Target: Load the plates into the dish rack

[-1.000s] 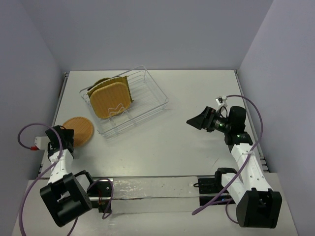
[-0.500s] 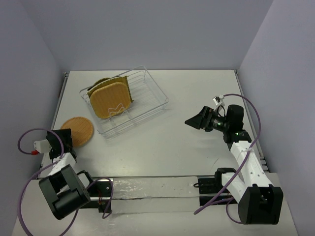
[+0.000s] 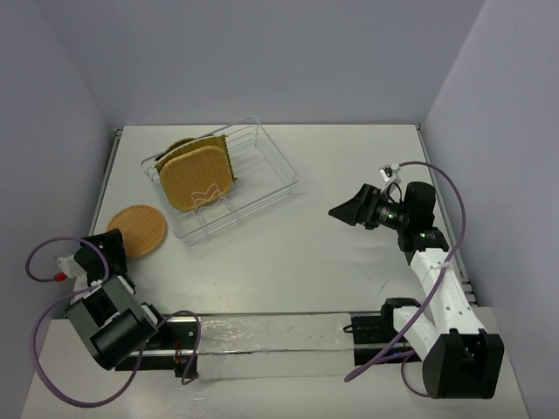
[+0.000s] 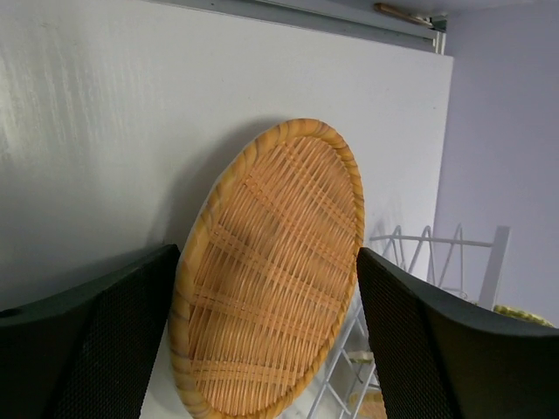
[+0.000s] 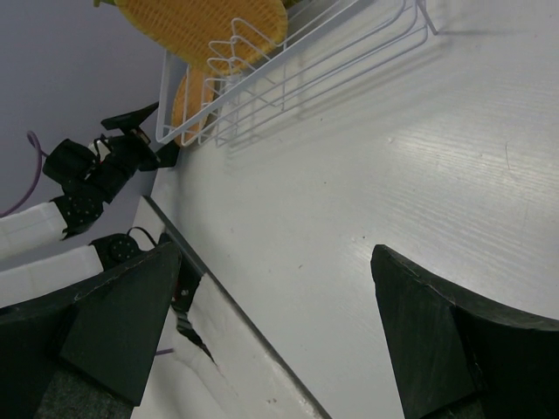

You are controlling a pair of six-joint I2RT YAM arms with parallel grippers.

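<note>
Top external, change: left tool [image 3: 115, 244] turned in place since earlier.
Tools: left and right tool [image 3: 345, 209] both held open.
Round plate [image 3: 140, 229]: orange, woven, laid flat.

top view looks down from behind; both low wrist views share the dish rack [image 3: 262, 179].

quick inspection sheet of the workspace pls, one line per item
surface: white table, no spills seen
job's things: dish rack holds upright plates, an orange woven one in front; round woven plate lies flat left of the rack
clutter: nothing seen
tools: left tool open at the round plate's near edge, no grip; right tool open, holding nothing
cables: purple cable loops off the left arm, another off the right
surroundings: plain walls on three sides
</note>
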